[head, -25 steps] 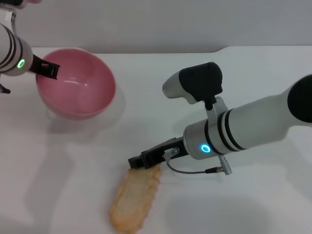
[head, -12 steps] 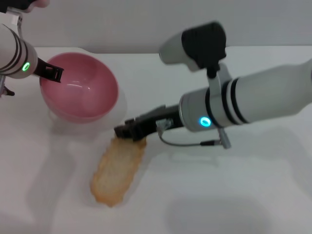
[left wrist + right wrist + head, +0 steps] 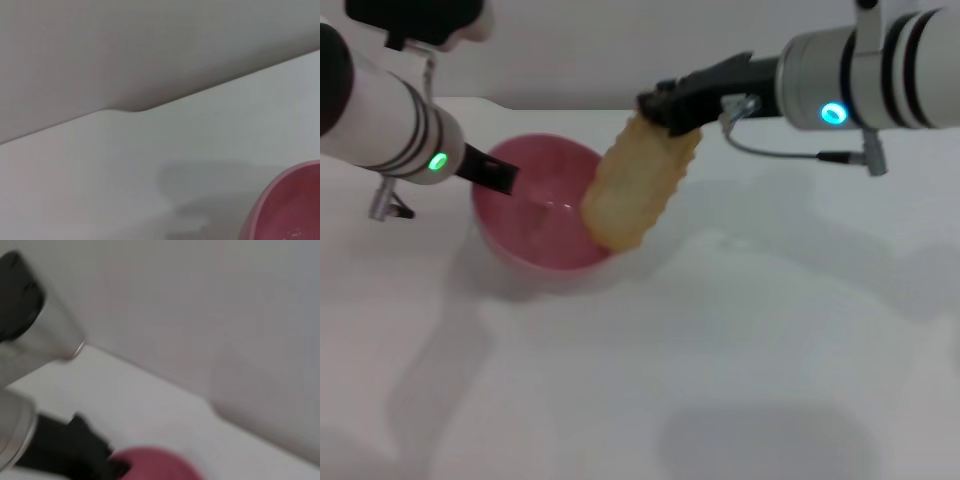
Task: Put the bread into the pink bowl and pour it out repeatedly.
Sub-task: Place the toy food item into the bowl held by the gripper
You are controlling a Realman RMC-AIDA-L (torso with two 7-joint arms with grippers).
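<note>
The bread (image 3: 638, 185), a golden-tan toy baguette, hangs tilted in the air with its lower end over the right rim of the pink bowl (image 3: 535, 225). My right gripper (image 3: 660, 108) is shut on the bread's upper end. My left gripper (image 3: 498, 176) is shut on the bowl's left rim, and the bowl is held above the white table. The left wrist view catches only an edge of the pink bowl (image 3: 290, 207). In the right wrist view the pink bowl (image 3: 155, 465) shows with the left arm's dark gripper (image 3: 70, 452) beside it.
A white table (image 3: 720, 360) spreads in front and to the right of the bowl. A grey wall (image 3: 620, 50) runs behind the table's far edge. The right arm's cable (image 3: 790, 152) loops under its wrist.
My right gripper has lifted the bread from the table's front up and back, over the bowl's right rim. My left gripper has drawn the bowl to the right and nearer.
</note>
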